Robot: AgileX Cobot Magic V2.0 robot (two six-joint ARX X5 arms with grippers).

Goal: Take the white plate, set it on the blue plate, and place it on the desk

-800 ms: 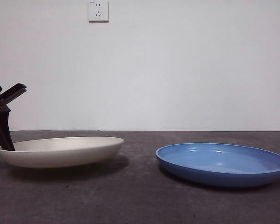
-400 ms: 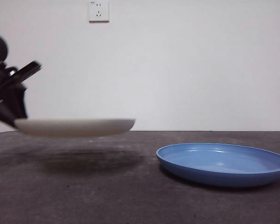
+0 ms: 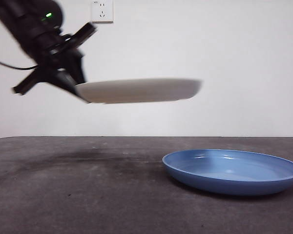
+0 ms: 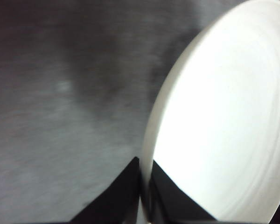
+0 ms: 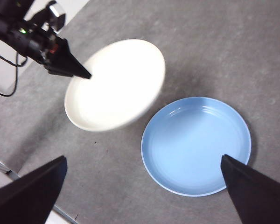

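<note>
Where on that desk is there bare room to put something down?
Bare desk lies beside the blue plate, under the white plate that the left pincer holds aloft. The blue plate is bare too.

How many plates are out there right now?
2. The round matte cream-white plate hangs in the air, its rim pinched by the left gripper. The round glossy blue plate lies on the dark grey desk. Nothing suggests a hidden one.
</note>
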